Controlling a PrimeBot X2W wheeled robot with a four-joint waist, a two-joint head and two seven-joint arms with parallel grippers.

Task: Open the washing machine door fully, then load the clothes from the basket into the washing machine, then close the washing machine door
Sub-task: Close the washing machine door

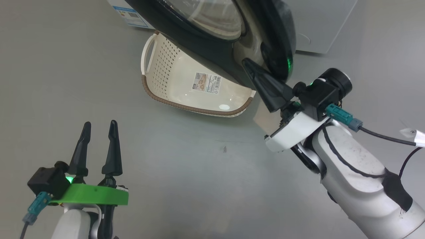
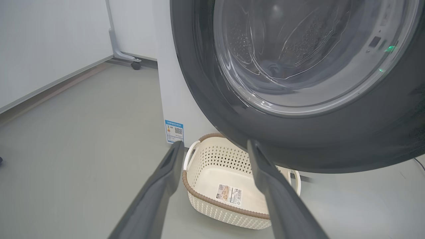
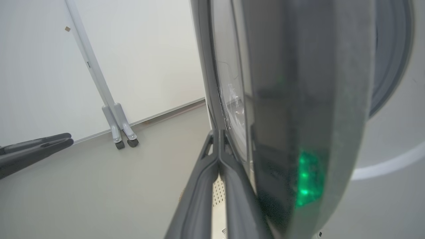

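Left gripper (image 1: 99,123) hangs low, long dark fingers spread wide, empty. Right gripper (image 1: 249,64), fingers pinched together on nothing, noses the glossy black-rimmed round glass door (image 1: 206,53), likely to swing it. Beyond, the cream perforated plastic basket (image 1: 159,59) sits empty beside the big white washing machine (image 1: 318,30).

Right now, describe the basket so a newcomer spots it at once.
Find the white washer with its black-rimmed round door. On the grey floor under that door, beside the washer's blue sticker, sits the basket. It is cream with perforated sides, a brown rim and a label on its bare bottom.
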